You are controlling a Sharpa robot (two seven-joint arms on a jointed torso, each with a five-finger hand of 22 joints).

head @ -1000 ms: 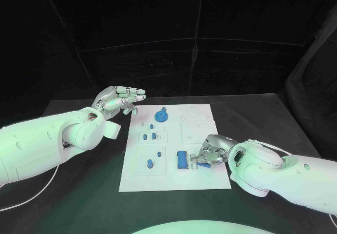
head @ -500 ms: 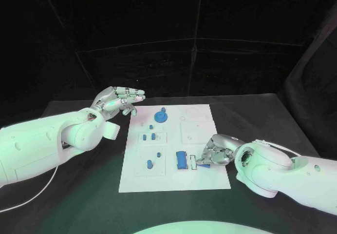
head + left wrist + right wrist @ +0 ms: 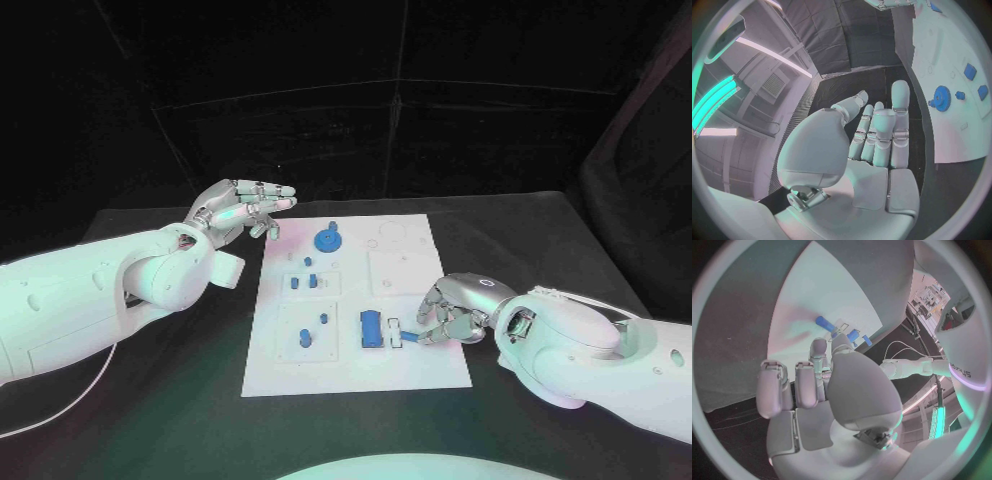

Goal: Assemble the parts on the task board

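Right hand: the silver right hand point(image 3: 459, 315) has drawn back slightly from the white rectangular task board point(image 3: 411, 365), empty above a small blue part point(image 3: 413, 337) beside the blue rectangular block point(image 3: 372, 328).
Left hand: the silver left hand point(image 3: 242, 208) hovers unchanged, fingers apart, holding nothing.
Meaning: insertion appears unfinished.

Right hand point(image 3: 459, 312) hovers empty over a blue part point(image 3: 411, 337) on the task board point(image 3: 411, 375).

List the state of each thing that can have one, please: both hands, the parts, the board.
Left hand: open, raised beside the board, holds nothing.
Right hand: holds nothing, above a small blue part on the board.
Blue gear: lies on the board.
Blue block: lies on the board.
Task board: flat on the table.
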